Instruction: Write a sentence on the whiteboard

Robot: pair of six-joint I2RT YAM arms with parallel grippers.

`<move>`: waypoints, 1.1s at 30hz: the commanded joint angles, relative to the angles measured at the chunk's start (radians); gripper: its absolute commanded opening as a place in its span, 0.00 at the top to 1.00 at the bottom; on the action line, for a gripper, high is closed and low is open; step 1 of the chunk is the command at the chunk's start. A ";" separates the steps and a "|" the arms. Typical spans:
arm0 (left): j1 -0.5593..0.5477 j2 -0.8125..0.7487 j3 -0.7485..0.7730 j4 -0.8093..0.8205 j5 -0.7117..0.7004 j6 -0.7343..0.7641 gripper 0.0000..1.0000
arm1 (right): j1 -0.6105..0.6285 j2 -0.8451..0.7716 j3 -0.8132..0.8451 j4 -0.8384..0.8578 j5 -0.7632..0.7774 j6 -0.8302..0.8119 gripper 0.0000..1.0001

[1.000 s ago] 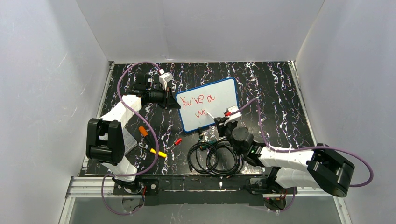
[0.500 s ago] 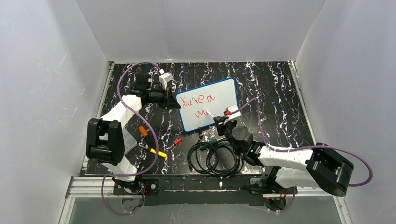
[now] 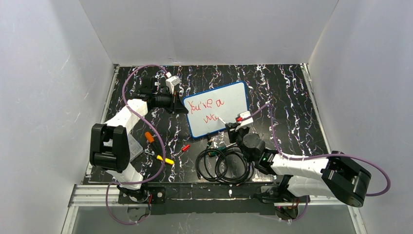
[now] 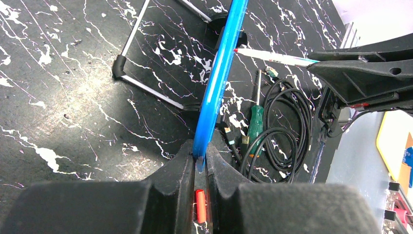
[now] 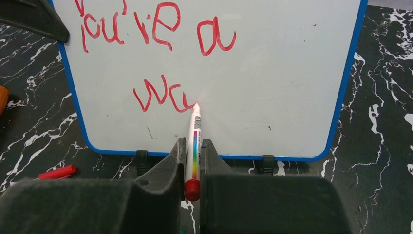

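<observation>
Right wrist view is showing the right end effector (image 5: 194,148) clamping a red marker (image 5: 196,124), tip touching the whiteboard (image 5: 277,73) beside the sentence (image 5: 160,95), while the left end effector (image 4: 198,158) is pinching the whiteboard's blue edge. Pushing harder is risking the whiteboard slipping from that pinch and skewing the letters.

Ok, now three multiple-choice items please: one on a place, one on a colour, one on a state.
1. The marker tip is: A on the board B far from it C capped
2. The writing is: A blue B red C green
3. The left gripper is: A open B shut on the board C shut on a marker
1 A, the tip meets the last stroke; 2 B, red letters; 3 B, fingers pinch its blue edge.
</observation>
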 commanded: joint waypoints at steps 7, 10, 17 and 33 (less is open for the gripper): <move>-0.003 -0.035 0.018 -0.007 0.009 0.009 1.00 | -0.001 -0.010 0.052 0.105 0.002 -0.052 0.99; -0.004 -0.033 0.020 -0.007 0.009 0.007 1.00 | -0.002 0.013 0.061 0.128 0.005 -0.067 0.99; -0.004 -0.031 0.021 -0.006 0.011 0.007 1.00 | -0.005 0.050 0.068 0.156 0.021 -0.085 0.99; -0.004 -0.031 0.020 -0.005 0.014 0.006 1.00 | -0.004 0.002 0.005 0.026 0.038 -0.011 0.99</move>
